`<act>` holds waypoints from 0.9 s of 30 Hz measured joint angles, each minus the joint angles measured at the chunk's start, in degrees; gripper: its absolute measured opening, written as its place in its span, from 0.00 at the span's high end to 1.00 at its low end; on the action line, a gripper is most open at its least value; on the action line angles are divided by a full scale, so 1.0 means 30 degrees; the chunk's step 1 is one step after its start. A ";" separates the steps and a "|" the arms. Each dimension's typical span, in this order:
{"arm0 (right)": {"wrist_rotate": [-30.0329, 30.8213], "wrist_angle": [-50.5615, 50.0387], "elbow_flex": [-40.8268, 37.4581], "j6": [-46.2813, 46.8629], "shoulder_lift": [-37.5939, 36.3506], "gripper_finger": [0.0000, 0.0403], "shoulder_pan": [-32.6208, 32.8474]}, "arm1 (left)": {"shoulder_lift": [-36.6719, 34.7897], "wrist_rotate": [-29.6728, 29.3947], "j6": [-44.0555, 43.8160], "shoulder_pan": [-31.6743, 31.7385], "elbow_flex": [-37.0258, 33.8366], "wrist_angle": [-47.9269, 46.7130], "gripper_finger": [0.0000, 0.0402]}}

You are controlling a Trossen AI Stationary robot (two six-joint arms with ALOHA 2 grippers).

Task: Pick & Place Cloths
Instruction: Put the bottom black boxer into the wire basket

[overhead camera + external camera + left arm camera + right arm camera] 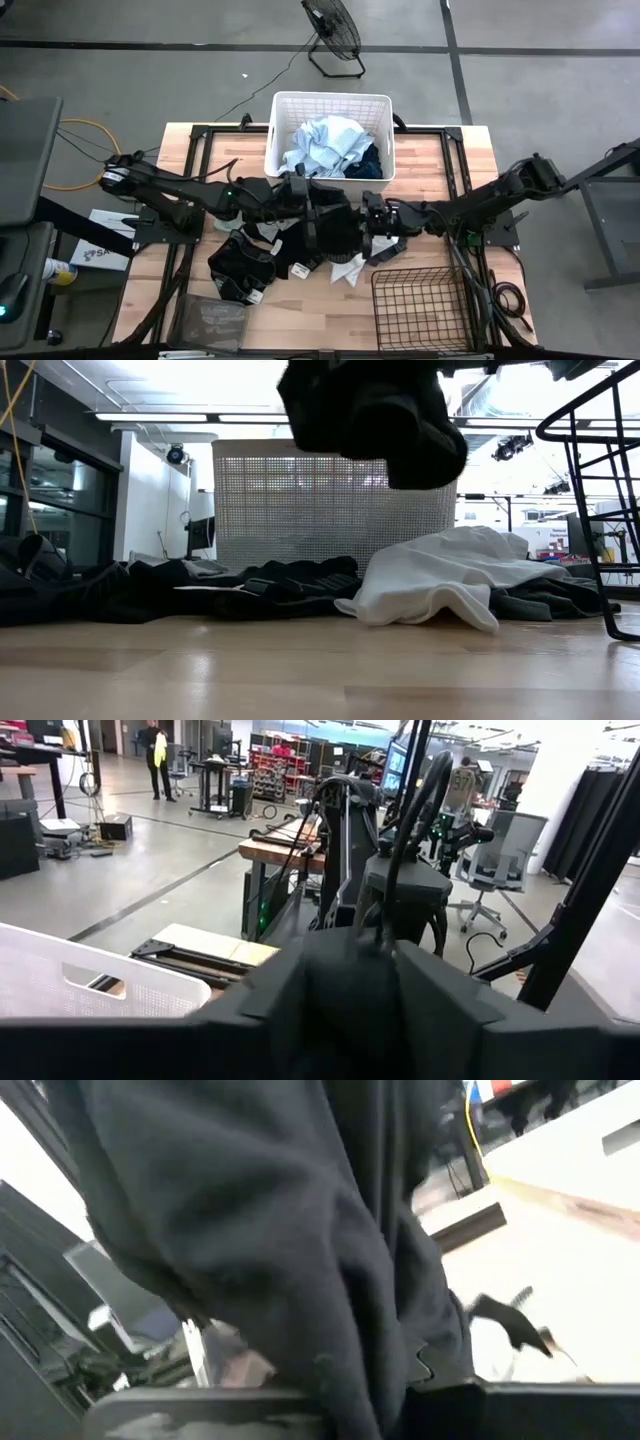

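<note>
A black cloth (333, 228) hangs in the air at mid-table between my two grippers, and in the low view this black cloth (370, 410) is clear of the wood. My left gripper (305, 200) is at its left end and my right gripper (375, 222) at its right end, only the right one shut on it. More black cloths (240, 265) lie heaped on the table toward the left. A white-grey cloth (440, 575) lies crumpled on the wood below the lifted one. A light blue cloth (325, 145) and a dark navy one (368, 160) lie in the white laundry basket (283, 110). My left gripper is opening to let go of the black cloth's left end (350, 1010), coming level from the table's left; the cloth bunches over the fingers and hides them. My right gripper holds the cloth's right end (270, 1230), coming level from the table's right. Thick folds hang in front of its fingers and hide the hold. The cloth is lifted clear.
The white laundry basket stands at the far edge, just behind the grippers. A black wire basket (420, 305) sits at the near right, and its frame (600, 460) rises beside the white-grey cloth. A clear bag (212, 322) lies near left. Bare wood shows at the near middle.
</note>
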 joint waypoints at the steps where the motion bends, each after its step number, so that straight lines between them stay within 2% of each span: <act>1: -0.0001 -0.0605 0.0000 0.0111 -0.0277 0.98 0.0046 | -0.0056 0.0014 0.0007 0.0000 0.0013 0.0127 0.53; 6: 0.0170 -0.3441 -0.0007 0.1087 -0.2210 0.98 0.0083 | -0.0832 0.0326 0.0527 0.0000 0.0027 -0.0093 0.31; 10: 0.0050 -0.5400 -0.0003 0.1993 -0.3970 0.98 0.0169 | -0.1910 0.0459 0.0499 0.0000 0.0029 -0.1047 0.22; 13: 0.0001 -0.6143 -0.0007 0.2479 -0.5315 0.99 0.0472 | -0.2622 0.0446 0.0354 0.0000 0.0001 -0.2181 0.19; 21: -0.1628 -0.8545 -0.0003 0.4383 -0.8274 0.99 0.2180 | -0.3722 0.0479 -0.0051 0.0000 -0.0014 -0.4175 0.18; 27: -0.3309 -1.1380 -0.0005 0.7995 -0.9310 0.99 0.4089 | -0.3737 0.0665 -0.0309 0.0000 0.0015 -0.4919 0.18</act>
